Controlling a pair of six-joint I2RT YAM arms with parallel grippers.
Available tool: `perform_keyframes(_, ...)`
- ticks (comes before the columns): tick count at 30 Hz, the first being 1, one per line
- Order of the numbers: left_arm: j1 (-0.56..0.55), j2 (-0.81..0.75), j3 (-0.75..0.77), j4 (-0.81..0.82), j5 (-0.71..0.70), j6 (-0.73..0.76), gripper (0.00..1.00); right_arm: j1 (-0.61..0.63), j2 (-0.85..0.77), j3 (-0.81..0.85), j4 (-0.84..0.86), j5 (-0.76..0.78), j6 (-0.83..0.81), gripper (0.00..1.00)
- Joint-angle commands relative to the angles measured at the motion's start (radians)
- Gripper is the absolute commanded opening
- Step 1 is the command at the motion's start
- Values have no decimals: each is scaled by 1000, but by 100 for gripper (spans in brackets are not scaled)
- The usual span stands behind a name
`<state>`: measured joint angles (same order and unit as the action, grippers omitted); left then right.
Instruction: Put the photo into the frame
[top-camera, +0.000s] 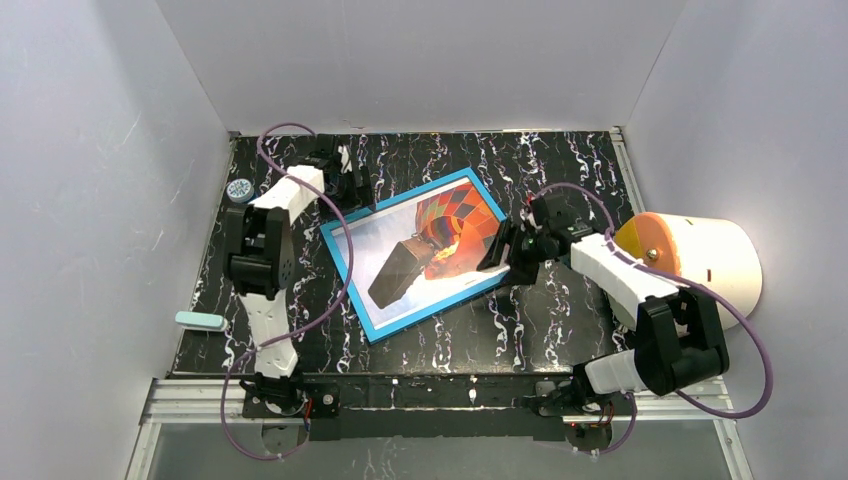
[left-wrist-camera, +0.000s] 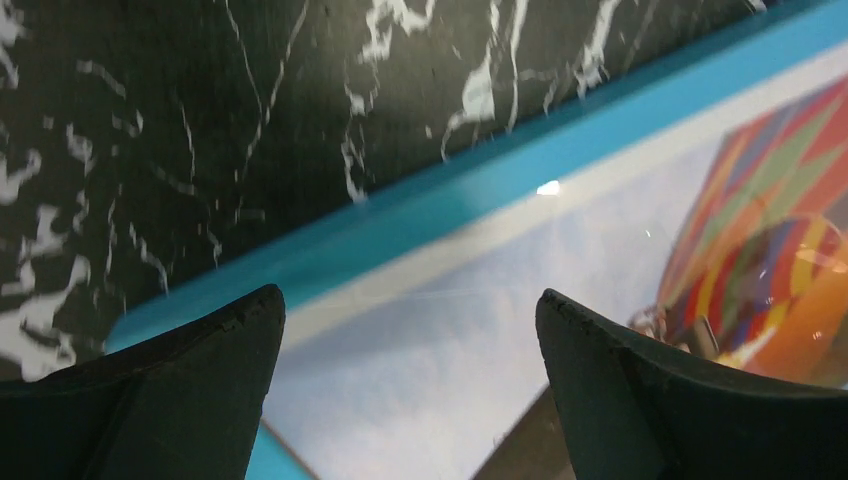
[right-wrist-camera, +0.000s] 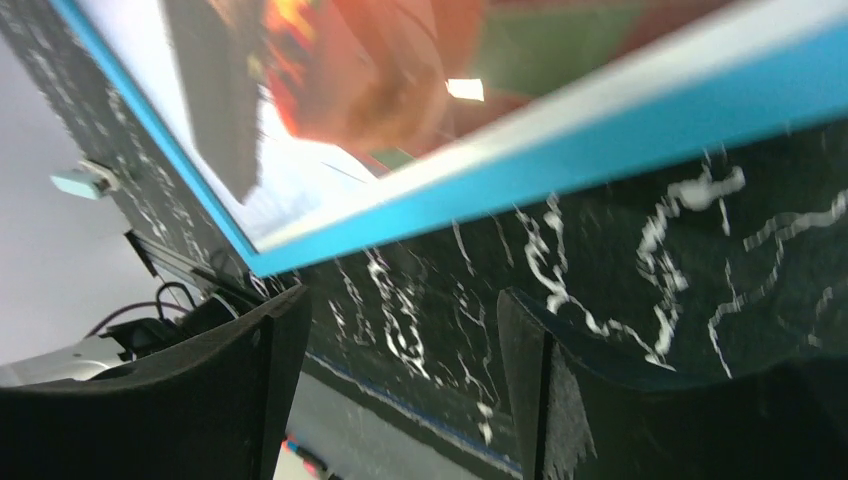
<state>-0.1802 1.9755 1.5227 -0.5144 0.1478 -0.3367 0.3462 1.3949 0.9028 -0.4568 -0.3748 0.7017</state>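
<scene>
The frame (top-camera: 348, 286) lies flat and turned at an angle on the black marble table, blue rim up. The photo (top-camera: 450, 225) with its orange-red balloon shows inside the rim. My left gripper (top-camera: 352, 192) is open and empty at the frame's far left corner. In the left wrist view its fingertips (left-wrist-camera: 410, 310) straddle the pane beside the rim (left-wrist-camera: 480, 180), with the balloon print (left-wrist-camera: 760, 230) at the right. My right gripper (top-camera: 502, 250) is open and empty at the frame's right edge. In the right wrist view it (right-wrist-camera: 400, 310) hangs over bare table just off the rim (right-wrist-camera: 600, 160); the photo (right-wrist-camera: 370, 70) shows beyond it.
A white cylinder with an orange end (top-camera: 690, 255) lies off the table's right edge. A small teal block (top-camera: 200, 320) sits at the left front edge and also shows in the right wrist view (right-wrist-camera: 85, 180). A small round object (top-camera: 238, 188) sits at far left. White walls enclose the table.
</scene>
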Motion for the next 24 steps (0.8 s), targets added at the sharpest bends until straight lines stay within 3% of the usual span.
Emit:
perform_keyframes(1,6,83,119,25,-30,51,95,3,-46,-83,-39,-11,44,77)
perform_keyframes(13,24,154,100,60,183,119,98,4,186,-84,109,4,33,77)
perform_keyframes(16,26,133,59,67,214,100,92,5,224,-66,141,29,38,77)
perform_keyframes(24,30,40,-71,71,202,41,62,-4,343,96,167,191,39,72)
